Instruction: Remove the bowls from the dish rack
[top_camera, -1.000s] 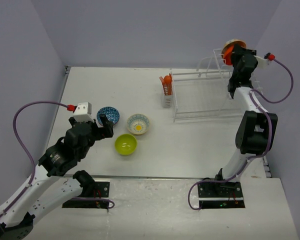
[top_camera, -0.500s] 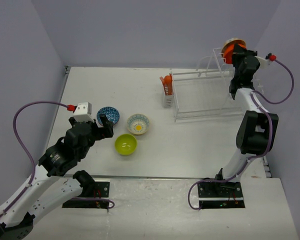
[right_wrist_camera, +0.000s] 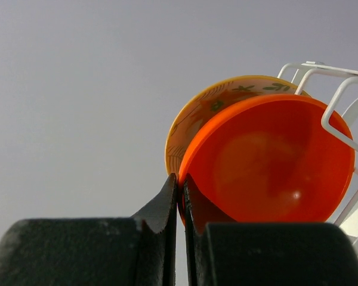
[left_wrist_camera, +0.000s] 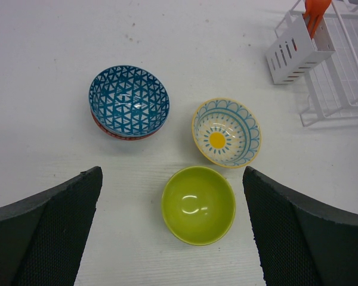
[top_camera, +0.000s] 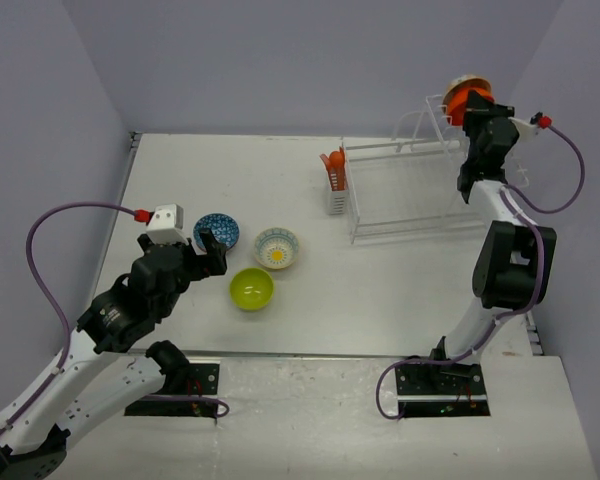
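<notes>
The rack sits shifted slightly rightward at the top view's upper right. The right gripper, now slightly further right, pinches the rim of the orange bowl, on edge against the leafy bowl atop the rack. The left gripper stays spread over the blue bowl, cream bowl and green bowl, centre-left.
</notes>
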Controlling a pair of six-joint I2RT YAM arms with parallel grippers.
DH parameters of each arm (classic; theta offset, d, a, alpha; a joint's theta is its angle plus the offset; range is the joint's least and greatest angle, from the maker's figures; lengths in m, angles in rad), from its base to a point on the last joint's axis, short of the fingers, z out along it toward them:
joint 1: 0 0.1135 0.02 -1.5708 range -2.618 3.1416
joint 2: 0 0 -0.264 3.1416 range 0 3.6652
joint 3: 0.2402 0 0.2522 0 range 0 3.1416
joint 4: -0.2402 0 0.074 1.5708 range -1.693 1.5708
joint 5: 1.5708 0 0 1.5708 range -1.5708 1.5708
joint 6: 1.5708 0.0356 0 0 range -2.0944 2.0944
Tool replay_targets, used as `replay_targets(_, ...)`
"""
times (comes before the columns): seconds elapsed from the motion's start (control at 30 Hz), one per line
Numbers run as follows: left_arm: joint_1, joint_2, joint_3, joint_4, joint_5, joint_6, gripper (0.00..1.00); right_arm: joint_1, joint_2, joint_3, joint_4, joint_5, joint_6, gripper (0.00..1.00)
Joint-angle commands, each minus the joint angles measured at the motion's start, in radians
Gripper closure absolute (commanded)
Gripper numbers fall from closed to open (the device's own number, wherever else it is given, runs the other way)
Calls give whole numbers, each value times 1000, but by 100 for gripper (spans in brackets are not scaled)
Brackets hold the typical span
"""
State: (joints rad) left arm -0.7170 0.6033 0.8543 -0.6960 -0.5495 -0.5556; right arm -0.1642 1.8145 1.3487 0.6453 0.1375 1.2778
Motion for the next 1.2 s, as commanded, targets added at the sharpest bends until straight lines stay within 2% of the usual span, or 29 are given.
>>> replay_targets(0.0, -6, -4, -1, 49, -1, 25, 0, -6, -41, -40, 111, 8, 46, 100)
replay_targets(0.57, -6, 12, -3, 50, 3, 25, 0, -8, -142, -195, 350, 47, 141, 100)
replay_targets(0.83, -6, 27, -1, 49, 0, 25, 0, -6, -193, -203, 370, 42, 164, 100)
replay_targets(1.03, -7, 30, -1, 49, -4, 25, 0, -8, -231, -214, 407, -15, 198, 100)
replay_targets(1.17, -6, 39, -1, 49, -4, 25, 0, -8, -264, -218, 418, -108, 206, 100)
